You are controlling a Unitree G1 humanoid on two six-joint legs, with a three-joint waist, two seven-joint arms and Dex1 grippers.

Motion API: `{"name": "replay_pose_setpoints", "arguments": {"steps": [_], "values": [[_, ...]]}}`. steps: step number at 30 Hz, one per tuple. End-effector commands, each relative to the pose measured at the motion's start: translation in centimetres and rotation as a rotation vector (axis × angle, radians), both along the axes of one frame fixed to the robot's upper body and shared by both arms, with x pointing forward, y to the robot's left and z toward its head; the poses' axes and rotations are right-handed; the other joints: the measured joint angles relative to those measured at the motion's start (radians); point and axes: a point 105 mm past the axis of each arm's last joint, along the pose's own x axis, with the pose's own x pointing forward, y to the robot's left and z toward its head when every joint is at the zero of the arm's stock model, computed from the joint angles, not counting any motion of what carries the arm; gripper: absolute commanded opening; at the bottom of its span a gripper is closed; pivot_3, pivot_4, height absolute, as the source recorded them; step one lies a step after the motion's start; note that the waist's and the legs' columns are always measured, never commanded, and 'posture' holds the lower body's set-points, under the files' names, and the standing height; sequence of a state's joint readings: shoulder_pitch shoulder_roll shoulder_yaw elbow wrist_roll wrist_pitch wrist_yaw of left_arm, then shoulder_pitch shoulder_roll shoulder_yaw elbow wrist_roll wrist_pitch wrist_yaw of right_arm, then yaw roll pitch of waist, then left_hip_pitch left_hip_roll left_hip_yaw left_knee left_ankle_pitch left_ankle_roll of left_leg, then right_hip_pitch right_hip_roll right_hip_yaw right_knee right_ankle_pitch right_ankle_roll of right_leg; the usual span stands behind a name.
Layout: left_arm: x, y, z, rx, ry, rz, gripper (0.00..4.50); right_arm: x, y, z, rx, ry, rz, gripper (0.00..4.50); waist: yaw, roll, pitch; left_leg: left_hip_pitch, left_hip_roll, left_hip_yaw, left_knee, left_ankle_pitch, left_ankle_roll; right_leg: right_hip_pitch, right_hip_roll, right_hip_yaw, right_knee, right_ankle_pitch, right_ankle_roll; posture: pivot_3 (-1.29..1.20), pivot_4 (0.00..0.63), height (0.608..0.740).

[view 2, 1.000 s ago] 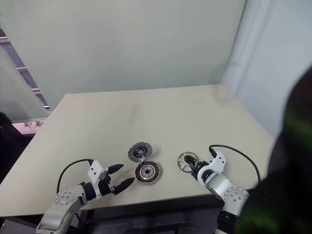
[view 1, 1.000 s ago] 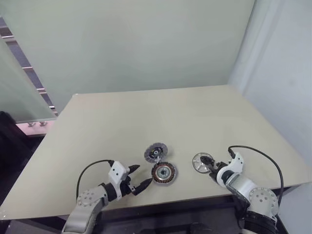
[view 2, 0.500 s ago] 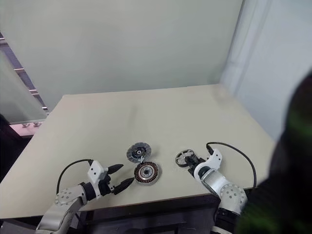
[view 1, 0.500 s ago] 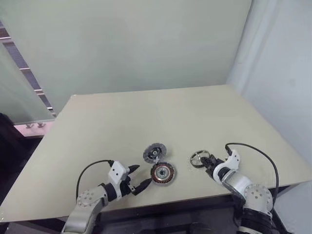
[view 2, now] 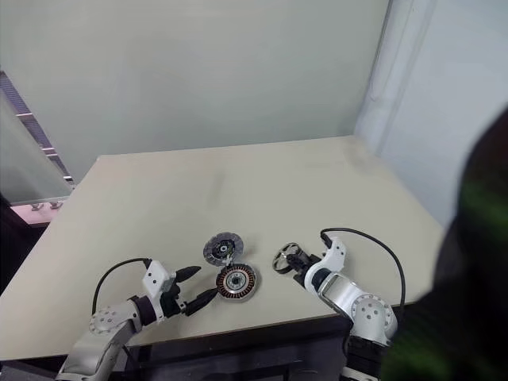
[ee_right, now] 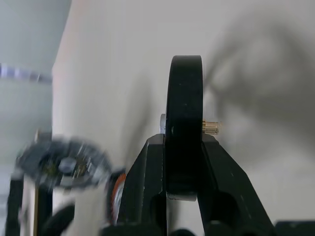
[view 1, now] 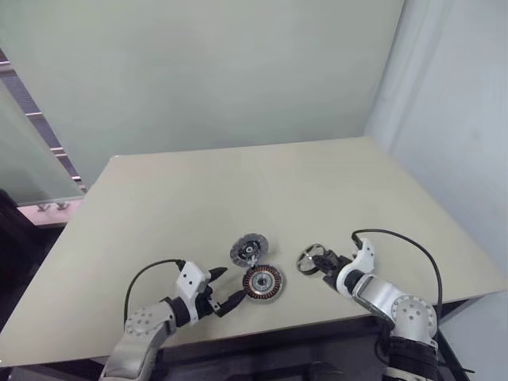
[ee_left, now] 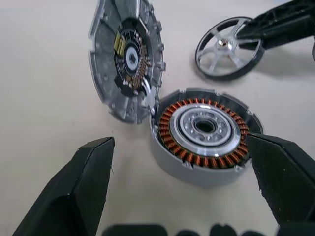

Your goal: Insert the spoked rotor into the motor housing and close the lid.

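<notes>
Right gripper [view 1: 323,261] is clamped on the spoked rotor [view 1: 310,259]. Your wrist view has the two black fingers [ee_right: 147,172] pinching its dark rim edge-on, with a small brass shaft stub sticking out of the hub. You cannot tell whether its lower edge touches the table [view 1: 238,182].

Left gripper [view 1: 227,286] is spread wide and holds nothing. One finger sits on each side of the motor housing [ee_left: 202,130], the tips just beside its grey wall. Contact is not clear.

The housing sits face up near the table's front edge — copper windings ring a silver hub with an open bore.

The lid [ee_left: 125,59], a grey ribbed disc with its circuit side showing, leans tilted against the housing's far rim and touches it.

The rotor is near the housing on your right, apart from it — not yet inserted.
</notes>
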State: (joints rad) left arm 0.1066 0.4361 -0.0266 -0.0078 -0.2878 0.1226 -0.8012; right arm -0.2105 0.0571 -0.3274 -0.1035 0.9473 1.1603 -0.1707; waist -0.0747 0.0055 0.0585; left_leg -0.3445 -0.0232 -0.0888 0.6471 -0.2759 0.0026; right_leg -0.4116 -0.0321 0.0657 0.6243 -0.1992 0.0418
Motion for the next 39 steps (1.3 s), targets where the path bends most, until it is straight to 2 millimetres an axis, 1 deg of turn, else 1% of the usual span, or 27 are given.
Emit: {"name": "replay_pose_setpoints", "arguments": {"steps": [1,5,10,15,22,27,34,39], "values": [[0.5,0.5,1.1,0.012,-0.050,0.006,4.50,0.1,1.8,3.0,-0.010,-0.127,0.145,0.43,0.000,0.000,0.000,0.000,0.000,0.000,0.000,0.000,0.000,0.000,0.000,0.000,0.000,0.000,0.000,0.00,0.000,0.740],[0.5,0.6,1.1,0.013,-0.049,0.008,4.50,-0.3,3.2,3.9,-0.062,-0.192,0.286,0.43,0.000,0.000,0.000,0.000,0.000,0.000,0.000,0.000,0.001,0.000,0.000,0.000,0.000,0.000,0.000,0.00,0.000,0.740],[0.5,0.8,1.0,0.015,-0.045,0.011,4.50,-0.2,4.2,4.8,-0.055,-0.242,0.351,0.43,0.000,0.000,0.000,0.000,0.000,0.000,0.000,0.000,0.001,0.000,0.000,0.000,0.000,0.000,0.000,0.00,0.000,0.740],[0.4,0.9,1.0,0.018,-0.043,0.013,4.50,-0.1,4.4,5.3,-0.032,-0.248,0.375,0.43,0.001,-0.001,0.000,0.000,-0.001,-0.001,0.000,0.000,0.001,0.000,0.000,0.000,0.000,0.001,0.002,0.00,0.000,0.740],[0.3,1.0,1.0,0.023,-0.038,0.014,4.50,-1.2,5.2,4.7,0.011,-0.186,0.442,0.43,0.000,-0.001,0.000,-0.001,-0.001,-0.002,0.000,0.000,0.001,0.000,0.000,0.000,0.000,0.001,0.002,0.00,0.000,0.740],[0.3,1.3,1.0,0.027,-0.034,0.016,4.50,-1.7,6.3,4.5,0.027,-0.166,0.487,0.43,0.000,-0.001,0.000,-0.001,-0.001,-0.001,0.000,0.000,0.001,-0.001,0.000,-0.001,0.000,0.001,0.002,0.00,0.000,0.740],[0.3,1.4,1.0,0.029,-0.030,0.017,4.50,-1.8,8.0,4.2,0.035,-0.152,0.527,0.43,0.000,-0.001,0.000,-0.001,-0.001,-0.001,0.000,0.000,0.001,-0.001,0.000,-0.001,0.000,0.001,0.002,0.00,0.000,0.740],[0.3,1.4,1.0,0.027,-0.033,0.021,4.50,-1.7,8.3,3.6,0.028,-0.131,0.531,0.43,0.000,-0.001,0.000,-0.002,-0.001,-0.002,0.000,0.000,0.001,-0.001,0.000,-0.001,0.000,0.001,0.002,0.00,0.000,0.740]]}}
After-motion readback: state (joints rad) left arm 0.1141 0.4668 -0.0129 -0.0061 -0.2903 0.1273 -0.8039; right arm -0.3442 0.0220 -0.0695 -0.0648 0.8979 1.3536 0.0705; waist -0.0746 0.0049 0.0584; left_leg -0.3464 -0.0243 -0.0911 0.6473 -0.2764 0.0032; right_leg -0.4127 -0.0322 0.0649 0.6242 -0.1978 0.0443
